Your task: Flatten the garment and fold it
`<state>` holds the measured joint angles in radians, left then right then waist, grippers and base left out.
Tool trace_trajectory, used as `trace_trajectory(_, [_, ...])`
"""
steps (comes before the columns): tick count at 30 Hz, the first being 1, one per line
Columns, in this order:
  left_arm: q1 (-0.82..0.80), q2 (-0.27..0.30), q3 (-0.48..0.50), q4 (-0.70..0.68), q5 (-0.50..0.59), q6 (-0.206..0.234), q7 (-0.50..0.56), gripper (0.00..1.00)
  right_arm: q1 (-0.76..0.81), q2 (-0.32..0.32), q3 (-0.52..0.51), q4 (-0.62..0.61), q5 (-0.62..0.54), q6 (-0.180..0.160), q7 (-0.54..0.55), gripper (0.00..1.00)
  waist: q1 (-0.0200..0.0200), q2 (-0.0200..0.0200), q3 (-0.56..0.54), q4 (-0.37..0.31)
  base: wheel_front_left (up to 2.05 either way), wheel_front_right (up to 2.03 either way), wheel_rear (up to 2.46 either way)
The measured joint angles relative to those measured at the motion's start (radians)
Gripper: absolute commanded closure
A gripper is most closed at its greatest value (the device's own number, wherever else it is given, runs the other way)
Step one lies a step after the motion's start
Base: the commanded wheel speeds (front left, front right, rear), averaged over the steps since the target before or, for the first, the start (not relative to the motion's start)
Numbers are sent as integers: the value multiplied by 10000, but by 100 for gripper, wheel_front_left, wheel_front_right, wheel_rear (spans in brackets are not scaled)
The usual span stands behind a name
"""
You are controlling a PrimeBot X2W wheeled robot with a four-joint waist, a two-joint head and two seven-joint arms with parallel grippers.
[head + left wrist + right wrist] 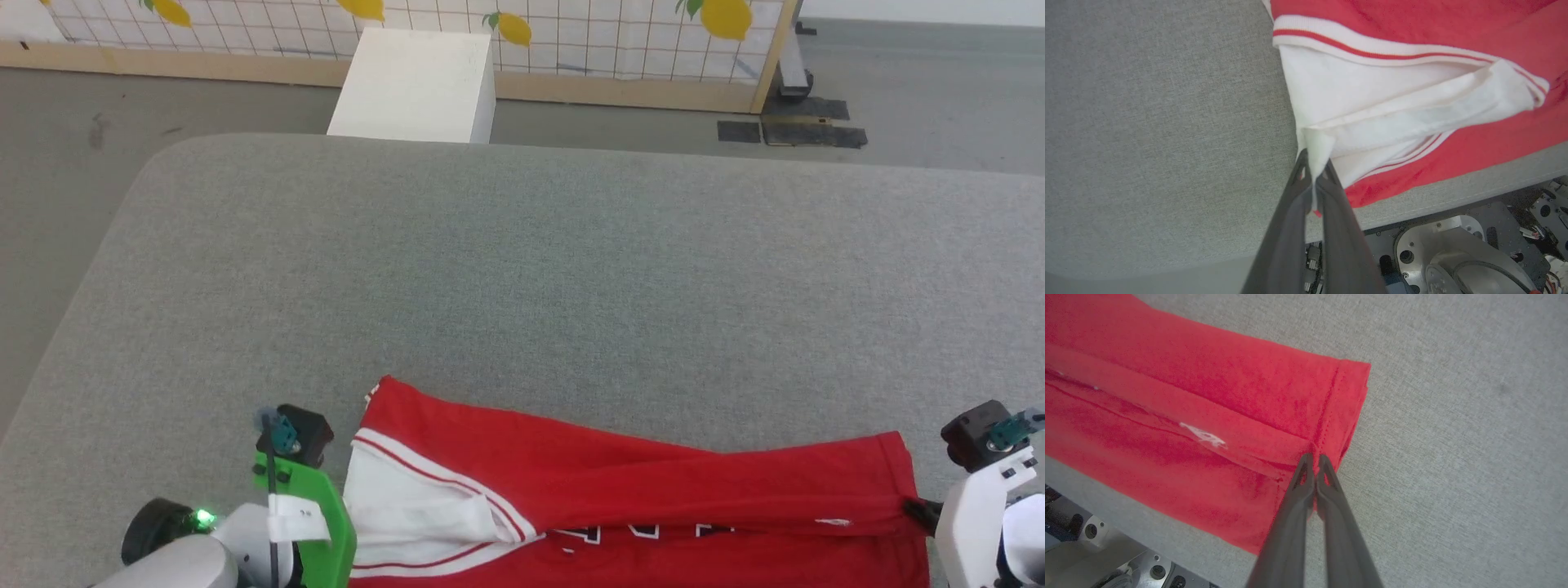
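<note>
garment [637, 482] – lies along near edge of table [522, 269], long axis side to side | left gripper [1313, 164] clenched on white sleeve [1372, 106] | right gripper [1314, 458] clenched on red hem [1347, 404] – garment spans between them

Grey fabric table [522, 269]; beyond it a white box [416, 82] on grey floor [49, 163], then a wood-framed lemon-print screen [620, 33].

Lettering [645, 532] on garment [620, 482] half hidden, unreadable

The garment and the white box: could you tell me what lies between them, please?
In the head view, only the bare grey table separates the garment from the white box.
</note>
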<state>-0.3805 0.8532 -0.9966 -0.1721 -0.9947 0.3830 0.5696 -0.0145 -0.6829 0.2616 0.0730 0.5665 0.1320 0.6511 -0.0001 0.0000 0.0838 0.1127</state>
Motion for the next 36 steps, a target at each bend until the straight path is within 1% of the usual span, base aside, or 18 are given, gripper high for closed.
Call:
trace_trajectory(5, [12, -67, -433, 203, 94, -178, 322, 100, 3, -115, 303, 180, -109, 0, 0, 100, 0, 0, 166, 6, 0, 0, 0])
trace_trajectory(9, [15, -347, -646, 543, 184, -278, 360, 100, 3, -96, 474, 416, -109, 0, 35, 100, 0, 0, 275, -7, 0, 0, 0])
trace_trajectory(10, [15, -430, -706, 663, 203, -316, 359, 96, 2, -71, 510, 493, -100, 0, 61, 100, 0, 0, 295, -16, 0, 0, 0])
trace_trajectory(11, [15, -474, -769, 734, 238, -347, 359, 62, 2, -46, 523, 546, -100, 0, 59, 71, 0, 0, 310, -22, 0, 0, 0])
trace_trajectory(12, [14, -531, -838, 846, 297, -401, 359, 0, -6, 6, 504, 617, -84, 0, 59, 0, 0, 0, 324, -30, 0, 0, 0])
trace_trajectory(15, [13, -702, -907, 1164, 376, -495, 288, 0, -53, 148, 520, 725, 58, 0, 153, 0, 0, 0, 297, -43, 0, 0, 0])
trace_trajectory(18, [13, -807, -826, 1361, 376, -522, -31, 0, -81, 472, 267, 849, 508, -2, 221, 0, 0, 0, 168, -64, 0, 0, 0])
trace_trajectory(21, [9, -984, -617, 1360, 376, -539, -487, 0, -102, 571, 86, 865, 903, 0, 355, 0, 0, 0, -51, -74, 0, 0, 0])
trace_trajectory(25, [-17, -1051, -119, 1283, 355, -566, -1271, 0, -221, 652, -359, 677, 1394, -2, 447, 0, 0, 0, -410, -82, 0, 0, 0])
trace_trajectory(28, [-50, -1124, 353, 1225, 355, -493, -2021, 0, -273, 786, -830, 405, 1653, -2, 483, 0, 0, 0, -688, -83, 0, 0, 0])
trace_trajectory(30, [-68, -1204, 669, 1223, 384, -460, -2642, 0, -273, 989, -1225, 238, 1716, -2, 483, 0, 0, 0, -857, -80, 0, 0, 0])
trace_trajectory(32, [-68, -1277, 926, 1283, 447, -372, -3262, 0, -272, 1241, -1580, 96, 1697, 0, 476, 0, 0, 0, -980, -74, 0, 0, 0])
trace_trajectory(36, [-41, -1409, 1432, 1494, 924, -157, -4832, 0, -207, 1898, -2330, -36, 1350, -2, 468, 0, 0, 0, -1095, -54, 0, 0, 0])
